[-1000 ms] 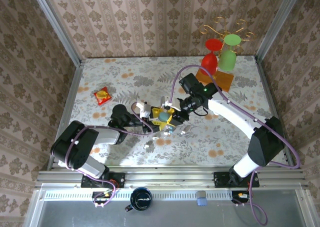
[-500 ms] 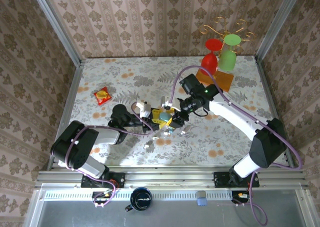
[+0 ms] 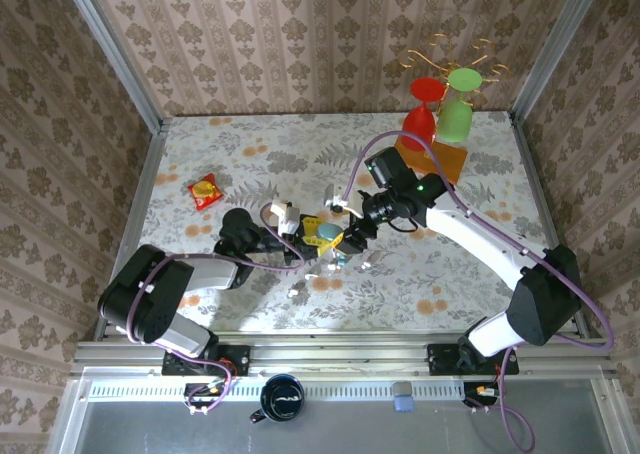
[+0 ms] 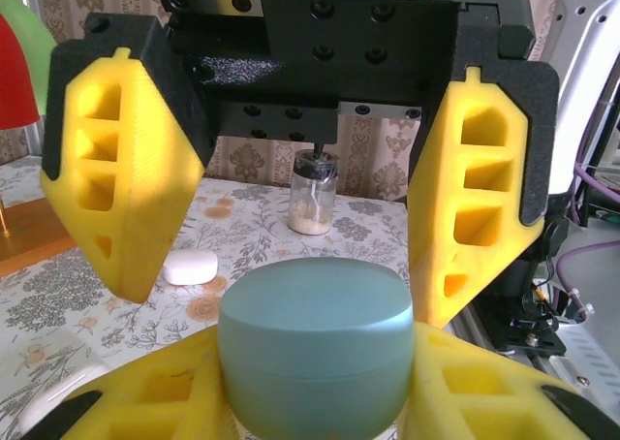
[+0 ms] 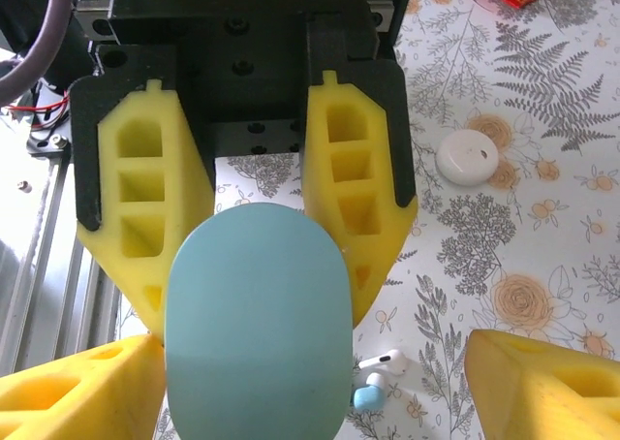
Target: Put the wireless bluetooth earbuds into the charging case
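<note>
My left gripper (image 4: pixel 315 362) is shut on a light-blue rounded case (image 4: pixel 315 348), held above the table middle (image 3: pixel 328 232). Facing it, my right gripper (image 5: pixel 310 392) stands open, one of its yellow fingers (image 5: pixel 542 387) well clear of the blue case (image 5: pixel 257 324) and the other close beside it. Under the case lies a white earbud (image 5: pixel 383 361) on the table, touching a small blue-tipped piece (image 5: pixel 368 397). A white oval charging case (image 4: pixel 189 267) lies shut on the tablecloth beyond the grippers.
A round white disc case (image 5: pixel 467 156) lies near the earbud. A small glass vial (image 4: pixel 313 193) stands behind. A red snack packet (image 3: pixel 206 190) is at the left; red (image 3: pixel 420 124) and green (image 3: pixel 456 119) glasses hang on a stand at the back right.
My right gripper has opened and let go of the blue case, pulling back slightly. The left gripper has closed on the case.
</note>
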You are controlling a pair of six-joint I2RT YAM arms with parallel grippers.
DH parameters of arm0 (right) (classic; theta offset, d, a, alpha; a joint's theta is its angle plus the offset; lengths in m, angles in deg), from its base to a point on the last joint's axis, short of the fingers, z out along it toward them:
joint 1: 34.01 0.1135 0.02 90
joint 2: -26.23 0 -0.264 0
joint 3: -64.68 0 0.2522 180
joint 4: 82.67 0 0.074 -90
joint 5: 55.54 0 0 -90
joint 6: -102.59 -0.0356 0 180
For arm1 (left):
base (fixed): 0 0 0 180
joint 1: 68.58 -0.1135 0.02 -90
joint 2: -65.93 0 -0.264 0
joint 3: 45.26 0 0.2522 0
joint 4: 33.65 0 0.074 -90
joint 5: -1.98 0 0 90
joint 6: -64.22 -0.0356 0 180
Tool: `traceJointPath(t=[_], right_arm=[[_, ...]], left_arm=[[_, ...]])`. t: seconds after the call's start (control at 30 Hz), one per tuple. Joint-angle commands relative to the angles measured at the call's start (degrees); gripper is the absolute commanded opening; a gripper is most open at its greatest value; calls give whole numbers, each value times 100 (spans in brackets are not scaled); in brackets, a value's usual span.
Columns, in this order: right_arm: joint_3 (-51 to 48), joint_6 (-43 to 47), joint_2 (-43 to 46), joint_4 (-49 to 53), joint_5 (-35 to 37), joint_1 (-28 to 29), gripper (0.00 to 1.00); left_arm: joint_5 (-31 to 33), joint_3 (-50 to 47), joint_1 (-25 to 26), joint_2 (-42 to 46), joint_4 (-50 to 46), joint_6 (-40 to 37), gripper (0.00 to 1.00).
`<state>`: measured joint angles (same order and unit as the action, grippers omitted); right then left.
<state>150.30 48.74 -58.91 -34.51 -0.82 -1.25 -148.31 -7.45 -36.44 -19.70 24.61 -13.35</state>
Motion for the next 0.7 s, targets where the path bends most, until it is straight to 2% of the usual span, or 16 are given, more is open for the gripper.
traceJointPath(t=[0.0, 0.67], right_arm=[[-108, -304, 229, -538, 340, -161, 81], [-274, -860, 502, -1159, 422, -410, 81]], left_arm=[[-275, -76, 12, 146, 110, -72, 29], [-343, -67, -46, 230, 110, -126, 29]])
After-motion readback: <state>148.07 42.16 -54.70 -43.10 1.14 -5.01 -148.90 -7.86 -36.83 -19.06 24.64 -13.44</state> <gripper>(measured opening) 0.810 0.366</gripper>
